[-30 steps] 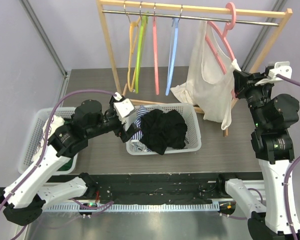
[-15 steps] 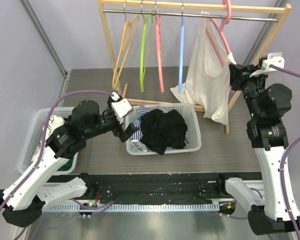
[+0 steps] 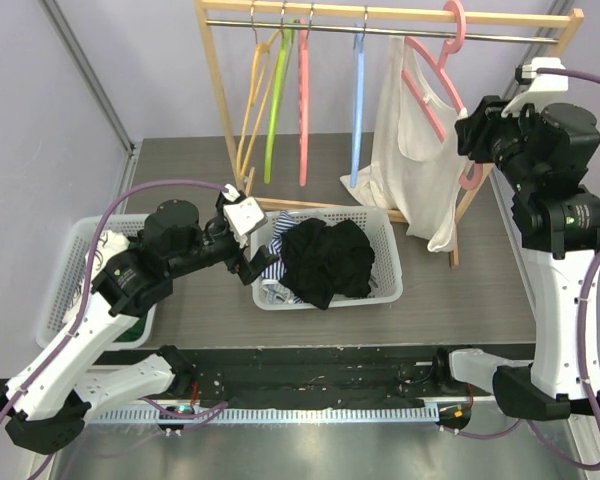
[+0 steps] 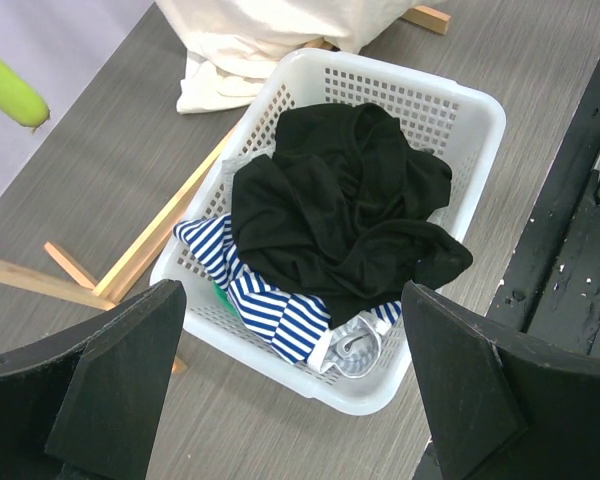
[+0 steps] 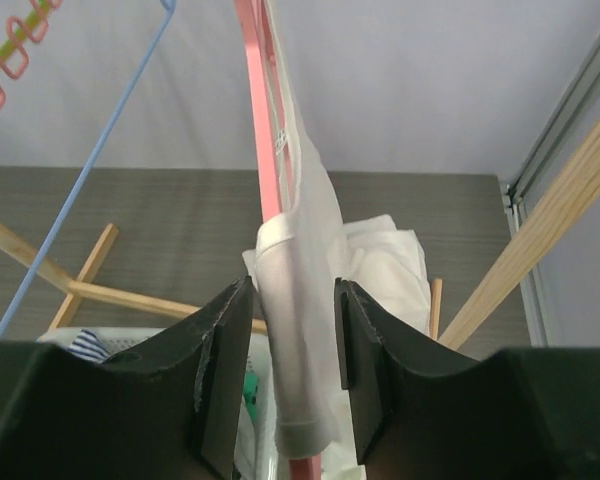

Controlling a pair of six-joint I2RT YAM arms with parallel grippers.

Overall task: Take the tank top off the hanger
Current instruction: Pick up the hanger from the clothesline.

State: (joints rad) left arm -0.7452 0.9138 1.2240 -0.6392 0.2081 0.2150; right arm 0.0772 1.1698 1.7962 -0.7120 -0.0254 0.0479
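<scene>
While the top (image 3: pixel 415 170) hangs just beyond the right gripper's (image 5: pixel 292 290) fingers, the basket (image 4: pixel 480 120) sits beyond the left gripper's (image 4: pixel 292 295) wide-apart fingers — and the hanger (image 5: pixel 260 120), with the top's strap, runs between the right fingers; pinched or merely flanked, I cannot tell.

Right gripper (image 3: pixel 467 135): lifting toward 12 o'clock, jaws closing around tank top (image 3: pixel 415 170) strap; hangers (image 3: pixel 276 110) swaying sideways.
</scene>
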